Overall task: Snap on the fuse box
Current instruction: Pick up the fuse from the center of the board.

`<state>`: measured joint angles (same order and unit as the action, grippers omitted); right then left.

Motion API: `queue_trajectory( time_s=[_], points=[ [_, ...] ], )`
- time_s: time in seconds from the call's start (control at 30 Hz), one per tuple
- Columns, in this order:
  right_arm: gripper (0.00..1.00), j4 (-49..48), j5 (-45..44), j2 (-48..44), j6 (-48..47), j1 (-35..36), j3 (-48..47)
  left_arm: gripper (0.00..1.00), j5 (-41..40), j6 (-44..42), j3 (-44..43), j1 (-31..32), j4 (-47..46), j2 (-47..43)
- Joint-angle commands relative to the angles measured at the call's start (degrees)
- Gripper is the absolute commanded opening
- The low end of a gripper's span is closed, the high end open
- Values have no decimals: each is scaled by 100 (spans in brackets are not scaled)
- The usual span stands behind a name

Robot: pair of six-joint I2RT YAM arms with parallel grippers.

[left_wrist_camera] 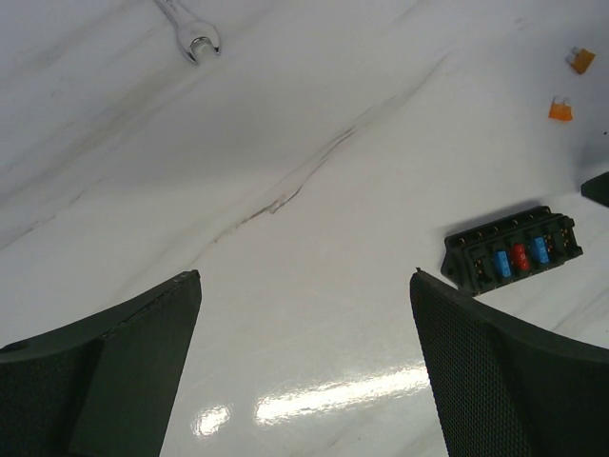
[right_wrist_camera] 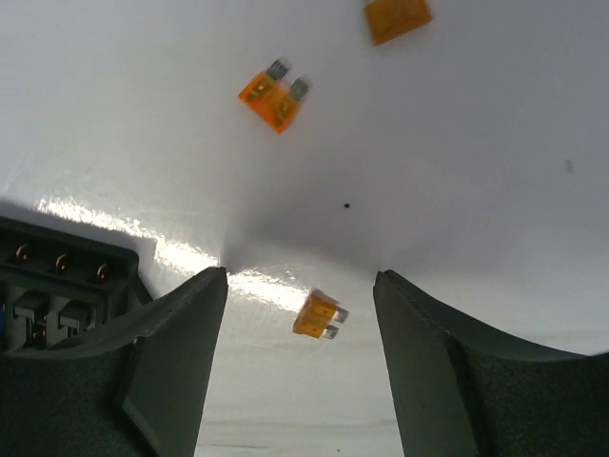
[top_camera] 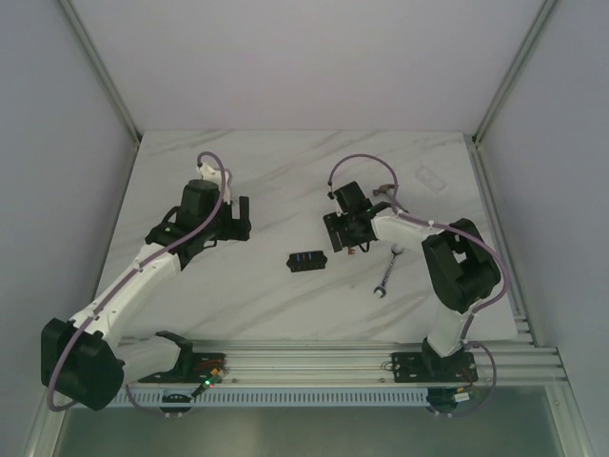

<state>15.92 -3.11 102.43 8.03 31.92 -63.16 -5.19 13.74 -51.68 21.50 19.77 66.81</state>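
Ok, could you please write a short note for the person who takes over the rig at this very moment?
Left gripper: open, empty, over the bare table, left of the fuse box.
Right gripper: open, low over the table, with one loose orange fuse lying between its jaws, not gripped.
The fuse box lies flat mid-table between the arms, holding blue and red fuses, with no cover on it.
The clear plastic piece lies near the far right corner, away from both arms.
Done: nothing snapped on. Left: the whole snap.
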Motion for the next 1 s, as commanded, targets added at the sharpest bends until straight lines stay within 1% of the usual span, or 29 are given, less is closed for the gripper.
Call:
queue_trajectory(
  time_s=[0.0,0.2,0.47,0.73,0.87,0.97],
  points=[
    [72,148,509,87,-236,-10,-44,100,130,41,60,-57,68,-102],
    [73,271,672,-23,-109,-14,180,100,204,41,53,-67,66,-107],
    [73,476,753,-342,146,-11,479,100,281,41,49,-71,67,-90],
    [72,567,950,-490,128,61,465,100,305,41,53,-75,62,-81],
    [70,688,441,-557,-84,120,323,100,302,41,61,-75,63,-81],
    [70,823,128,-632,-638,116,159,100,316,41,62,-77,65,-96]
  ],
)
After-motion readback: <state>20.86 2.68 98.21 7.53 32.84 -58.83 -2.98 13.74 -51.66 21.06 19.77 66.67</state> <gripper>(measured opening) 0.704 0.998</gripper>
